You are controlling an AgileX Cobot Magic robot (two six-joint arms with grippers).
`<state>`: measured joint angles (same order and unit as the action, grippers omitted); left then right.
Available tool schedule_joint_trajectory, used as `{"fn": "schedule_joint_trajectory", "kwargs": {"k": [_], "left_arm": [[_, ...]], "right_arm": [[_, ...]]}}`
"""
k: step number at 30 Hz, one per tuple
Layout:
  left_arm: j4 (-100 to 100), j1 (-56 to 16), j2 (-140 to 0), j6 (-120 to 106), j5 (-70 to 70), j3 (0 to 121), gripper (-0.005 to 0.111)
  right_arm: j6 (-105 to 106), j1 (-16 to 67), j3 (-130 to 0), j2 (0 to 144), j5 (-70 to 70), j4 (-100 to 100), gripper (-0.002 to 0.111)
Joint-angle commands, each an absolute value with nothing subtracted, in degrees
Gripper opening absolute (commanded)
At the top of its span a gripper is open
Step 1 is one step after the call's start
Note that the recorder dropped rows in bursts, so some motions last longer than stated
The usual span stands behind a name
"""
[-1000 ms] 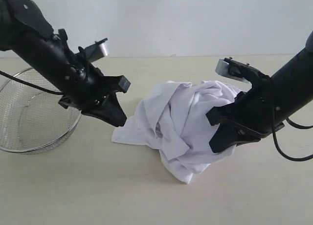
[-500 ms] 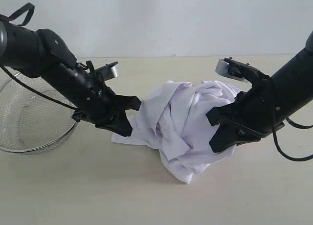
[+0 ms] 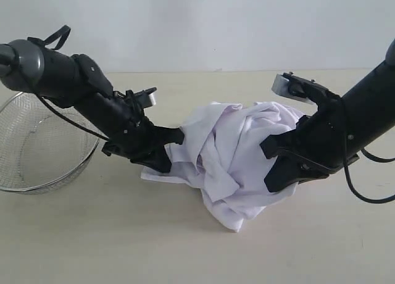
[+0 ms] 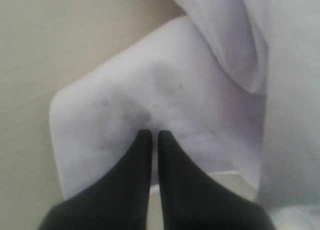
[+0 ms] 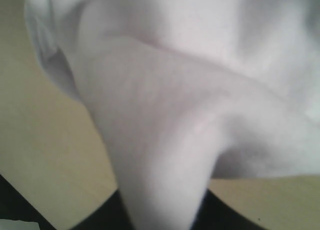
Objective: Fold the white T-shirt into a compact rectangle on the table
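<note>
Your left gripper [image 4: 150, 135] was coming down shut and empty onto the crumpled white T-shirt's [image 3: 228, 142] flat edge on the table [image 3: 185, 247], while your right gripper [image 3: 273, 184] was clamped on a fold.

white T-shirt [image 3: 231, 157]: plain white cloth, unfolded, crumpled into bunched heap with deep folds and wrinkles. Lies mid-table. Right side of heap pulled up higher, left side has flat flap spread on surface, lower tip touches tabletop. table [image 3: 123, 247]: pale beige, matte, wide, far bigger than shirt.
</note>
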<state>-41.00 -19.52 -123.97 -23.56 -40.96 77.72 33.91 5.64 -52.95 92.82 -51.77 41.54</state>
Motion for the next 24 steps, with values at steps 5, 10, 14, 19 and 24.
{"fn": "schedule_joint_trajectory", "kwargs": {"k": [5,10,14,19,24], "left_arm": [[-29.4,-19.9,-128.1,-17.1,-40.9,83.0,0.005],[-18.8,-19.9,-129.7,-9.8,-41.7,89.3,0.005],[-16.7,-18.8,-132.8,-8.8,-45.7,95.5,0.005],[-16.6,-17.8,-135.0,-8.5,-47.1,98.7,0.005],[-15.7,-17.7,-137.0,-8.0,-48.9,102.4,0.005]], "right_arm": [[34.5,5.2,-53.3,92.1,-52.2,41.7,0.000],[34.5,5.2,-53.3,92.1,-57.2,41.8,0.000],[34.0,5.2,-53.3,92.0,-61.7,40.2,0.000],[33.6,5.2,-53.3,91.9,-66.4,36.4,0.000],[29.8,5.2,-53.3,91.9,-69.8,28.5,0.000]]}}
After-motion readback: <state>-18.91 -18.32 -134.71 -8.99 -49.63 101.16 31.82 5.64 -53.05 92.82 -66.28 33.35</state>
